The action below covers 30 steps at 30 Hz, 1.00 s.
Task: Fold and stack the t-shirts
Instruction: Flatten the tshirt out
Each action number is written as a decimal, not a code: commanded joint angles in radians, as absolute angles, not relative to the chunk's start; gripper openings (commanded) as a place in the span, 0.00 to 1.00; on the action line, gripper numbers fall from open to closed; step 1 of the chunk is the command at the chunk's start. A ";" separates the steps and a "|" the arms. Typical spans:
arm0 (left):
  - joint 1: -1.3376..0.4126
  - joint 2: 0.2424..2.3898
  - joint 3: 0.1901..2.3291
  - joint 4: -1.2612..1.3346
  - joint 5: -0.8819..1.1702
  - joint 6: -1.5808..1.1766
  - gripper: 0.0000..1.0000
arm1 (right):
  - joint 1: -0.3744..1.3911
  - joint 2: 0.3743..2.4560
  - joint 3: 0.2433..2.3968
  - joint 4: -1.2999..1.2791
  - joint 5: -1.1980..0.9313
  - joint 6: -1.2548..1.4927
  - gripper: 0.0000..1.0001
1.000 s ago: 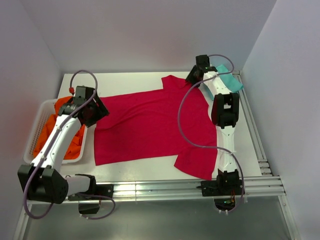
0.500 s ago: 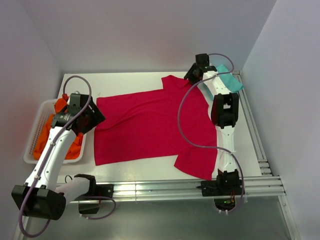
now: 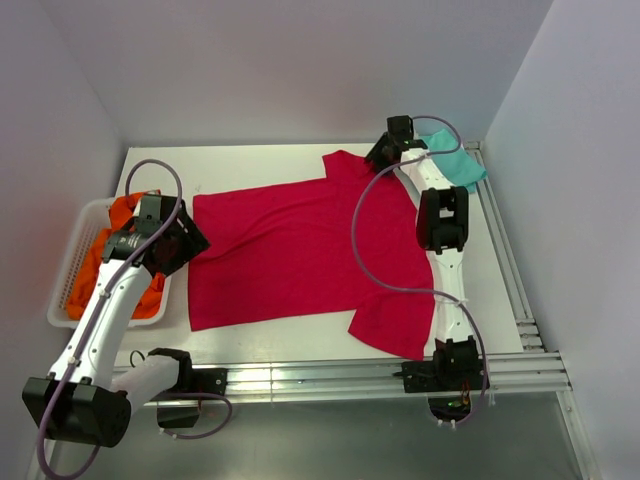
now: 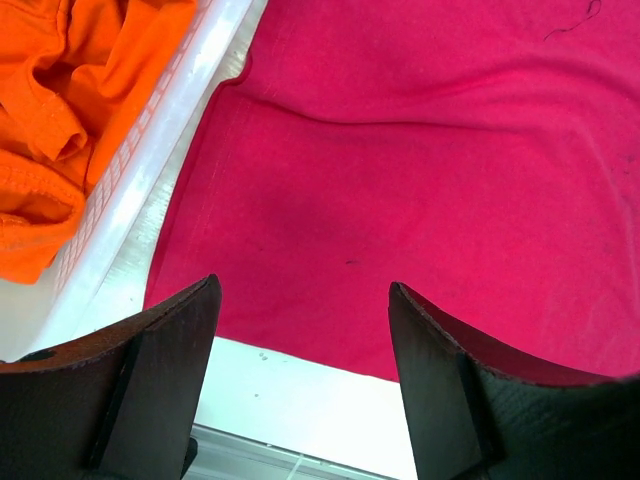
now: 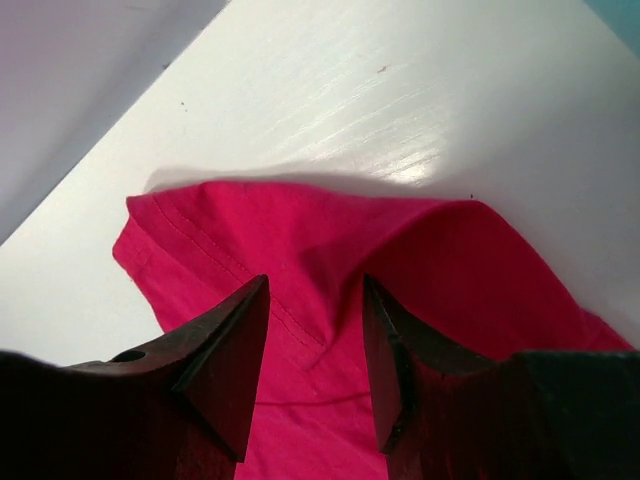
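The white slatted basket (image 3: 66, 268) at the worktop's (image 3: 250, 160) left edge held crumpled orange garments (image 4: 50, 90). The crimson t-shirt (image 3: 290, 250) lay spread flat mid-worktop; the teal t-shirt (image 3: 458, 164) lay bunched at the far right corner. The left pincer (image 4: 302, 300) stood apart above the crimson hem, the right pincer (image 5: 315, 285) apart above its far sleeve.

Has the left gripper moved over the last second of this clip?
Yes. The left gripper has shifted left and toward the near edge, closing on the right rim of the white basket and drawing away from the middle of the red shirt.
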State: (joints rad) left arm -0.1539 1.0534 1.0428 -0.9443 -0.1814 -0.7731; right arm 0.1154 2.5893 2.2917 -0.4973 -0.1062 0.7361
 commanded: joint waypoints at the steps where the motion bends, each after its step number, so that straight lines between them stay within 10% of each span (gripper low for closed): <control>1: -0.155 1.034 1.026 -0.945 -0.196 -0.787 0.74 | 0.126 2.614 2.350 -0.456 -0.109 0.750 0.49; 8: -0.156 1.061 1.042 -0.939 -0.207 -0.785 0.75 | 0.126 2.631 2.362 -0.417 -0.132 0.764 0.37; 13: -0.155 1.088 1.035 -0.930 -0.206 -0.792 0.75 | 0.126 2.628 2.364 -0.382 -0.138 0.772 0.00; 27: -0.156 1.109 1.008 -0.925 -0.201 -0.790 0.75 | 0.069 2.674 2.316 -0.092 -0.198 1.203 0.00; 30: -0.155 1.118 1.026 -0.933 -0.207 -0.782 0.75 | 0.032 2.654 2.232 -0.025 -0.152 1.360 0.28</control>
